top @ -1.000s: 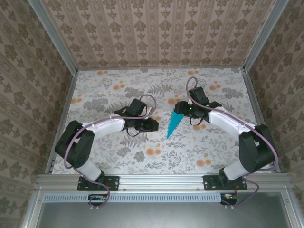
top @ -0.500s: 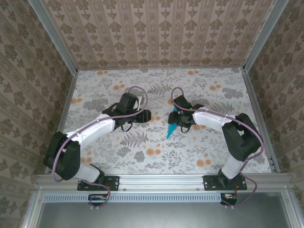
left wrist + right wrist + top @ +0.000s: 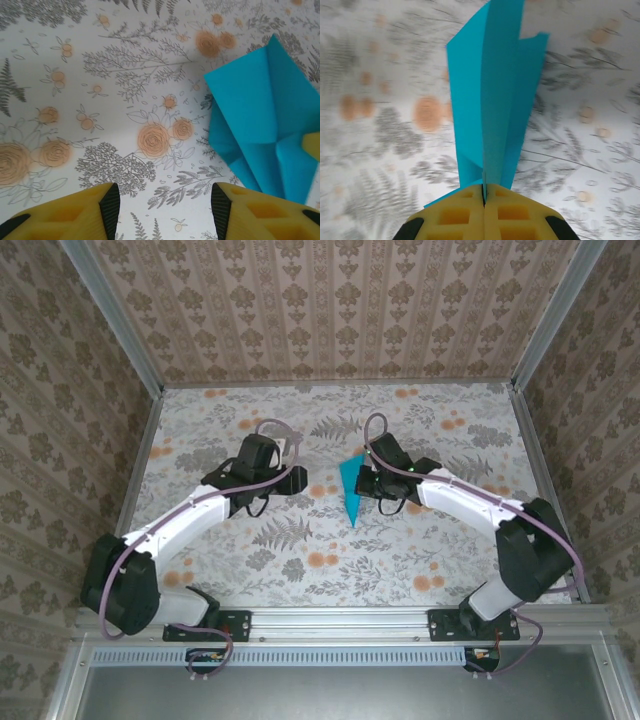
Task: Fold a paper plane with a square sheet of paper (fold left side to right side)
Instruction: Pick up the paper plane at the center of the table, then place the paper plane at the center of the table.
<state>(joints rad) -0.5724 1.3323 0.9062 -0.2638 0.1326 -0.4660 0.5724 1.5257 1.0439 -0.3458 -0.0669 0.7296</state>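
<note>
The turquoise-blue paper plane is a narrow dart pointing toward the near edge, at mid-table. My right gripper is shut on its wide back end; in the right wrist view the layered folds rise straight out of the closed yellow fingers. My left gripper stands open to the left of the plane, apart from it. In the left wrist view the plane's creased wings lie at the right, past the right finger; only tablecloth shows between the fingers.
A floral tablecloth covers the table. Patterned walls and metal frame rails close in the left, right and back sides. Both arms reach inward from the near edge.
The right gripper has carried the plane slightly left and farther back, the dart now steeper. The left arm has stretched farther out, its gripper slightly farther from the plane.
</note>
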